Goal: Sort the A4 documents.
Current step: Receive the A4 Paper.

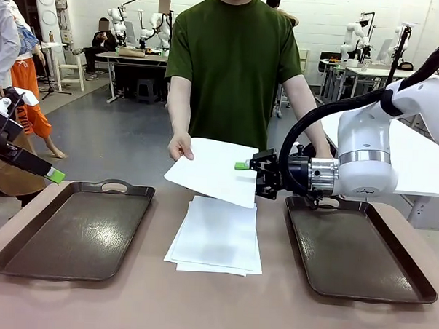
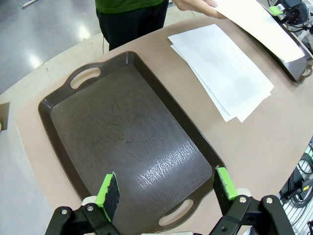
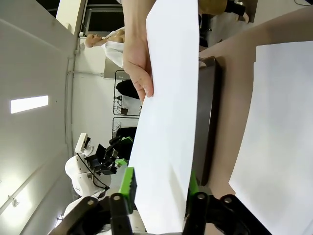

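Across the middle of the tan matte tabletop (image 1: 213,310): loose stack of A4 documents (image 1: 216,237), thin plain white rectangular paper, edges slightly fanned. Flat on the surface between two trays, touching neither. Upper faces blank-looking, plain white.

In the air over the stack's far edge and clear of it: one more thin white rectangular paper sheet, the held sheet (image 1: 212,171), tilted. Pinched at its far left corner by the person's hand (image 1: 180,146), fingers curled onto the paper in the right wrist view (image 3: 138,63). Behind it, at the far side of the table, the person's dark green T-shirt (image 1: 235,63), plain-fronted.

Reaching in level from the right, at the held sheet's right edge: black right gripper (image 1: 247,171) with green pads. From its own wrist camera (image 3: 160,185), one green pad on each side of the paper, narrowed but apart, not pressed together on it.

Under that white arm's wrist: dark brown rectangular right tray (image 1: 354,250), hard and grain-textured, with a cut-out handle at the far end.

On the other side of the stack: matching dark brown left tray (image 2: 122,142), cut-out handle at each short end.

Up in the air by the left tray, looking down on it: left gripper (image 2: 167,188), spread wide, holding nothing.
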`<state>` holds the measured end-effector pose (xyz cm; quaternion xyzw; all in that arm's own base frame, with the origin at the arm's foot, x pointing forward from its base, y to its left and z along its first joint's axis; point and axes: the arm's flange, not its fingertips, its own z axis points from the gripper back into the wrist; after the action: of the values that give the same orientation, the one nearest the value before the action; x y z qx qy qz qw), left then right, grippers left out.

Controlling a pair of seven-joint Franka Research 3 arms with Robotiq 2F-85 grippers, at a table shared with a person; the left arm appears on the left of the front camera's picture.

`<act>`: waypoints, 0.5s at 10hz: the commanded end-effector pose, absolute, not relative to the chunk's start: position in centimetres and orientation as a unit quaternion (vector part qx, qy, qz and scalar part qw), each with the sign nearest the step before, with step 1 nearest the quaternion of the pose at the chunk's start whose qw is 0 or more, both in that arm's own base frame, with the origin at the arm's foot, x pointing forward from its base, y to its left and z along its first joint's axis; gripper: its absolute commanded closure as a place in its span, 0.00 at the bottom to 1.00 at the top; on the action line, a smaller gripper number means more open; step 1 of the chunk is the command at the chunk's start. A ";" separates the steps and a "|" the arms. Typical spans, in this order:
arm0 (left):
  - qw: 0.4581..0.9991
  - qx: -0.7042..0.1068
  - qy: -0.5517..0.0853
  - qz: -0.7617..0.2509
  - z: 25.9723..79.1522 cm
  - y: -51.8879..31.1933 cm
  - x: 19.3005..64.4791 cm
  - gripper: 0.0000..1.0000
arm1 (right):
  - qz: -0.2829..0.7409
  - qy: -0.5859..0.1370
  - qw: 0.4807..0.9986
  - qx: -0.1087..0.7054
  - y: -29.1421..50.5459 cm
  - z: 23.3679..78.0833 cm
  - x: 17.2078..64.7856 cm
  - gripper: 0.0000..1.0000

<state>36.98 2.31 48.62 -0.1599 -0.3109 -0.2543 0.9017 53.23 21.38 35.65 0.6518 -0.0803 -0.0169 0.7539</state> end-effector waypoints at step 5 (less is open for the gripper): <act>0.899 -0.166 -0.314 -0.257 48.5 2.6 37.0 0.00 | -0.024 -0.076 0.740 0.667 21.5 35.6 53.1 1.00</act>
<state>36.98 2.31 48.62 -0.1600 -0.3109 -0.2543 0.9017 53.17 21.45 35.65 0.6557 -0.0767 -0.0148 0.7510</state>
